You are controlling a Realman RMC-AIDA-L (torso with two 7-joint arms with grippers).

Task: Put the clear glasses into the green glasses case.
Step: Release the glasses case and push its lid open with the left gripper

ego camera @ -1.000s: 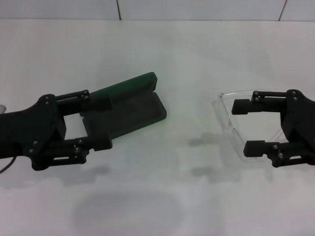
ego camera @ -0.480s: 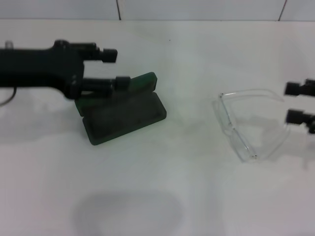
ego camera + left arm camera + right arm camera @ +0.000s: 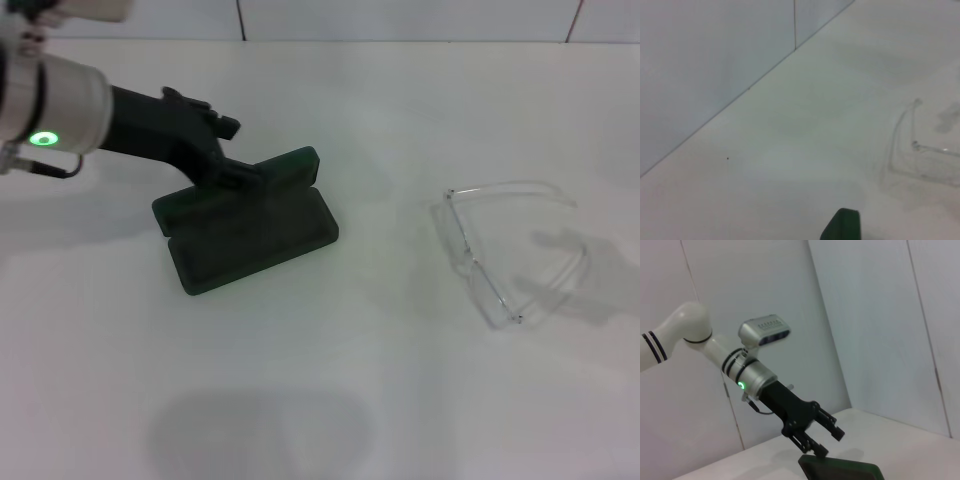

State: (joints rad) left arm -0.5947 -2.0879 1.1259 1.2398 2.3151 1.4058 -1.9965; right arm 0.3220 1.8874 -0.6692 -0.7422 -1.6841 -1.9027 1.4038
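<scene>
The green glasses case [image 3: 255,232] lies open left of the table's middle, its grey lining up and its lid [image 3: 275,168] raised at the back. My left gripper [image 3: 240,150] reaches in from the upper left, open, with one fingertip over the lid's back edge; I cannot tell if it touches. The right wrist view shows the same left gripper [image 3: 831,442] above the case [image 3: 840,472]. The clear glasses [image 3: 500,250] lie on the table to the right, arms unfolded, with nothing holding them. They appear faintly in the left wrist view [image 3: 910,145]. My right gripper is out of view.
The white table [image 3: 330,380] meets a tiled wall [image 3: 400,18] at the back. A shadow [image 3: 570,255] falls across the glasses' right side. A corner of the case lid [image 3: 842,227] shows in the left wrist view.
My left arm has swung down and back from beside the case to its lid. My right gripper has pulled away from the glasses and left the head view. Case and glasses have not moved.
</scene>
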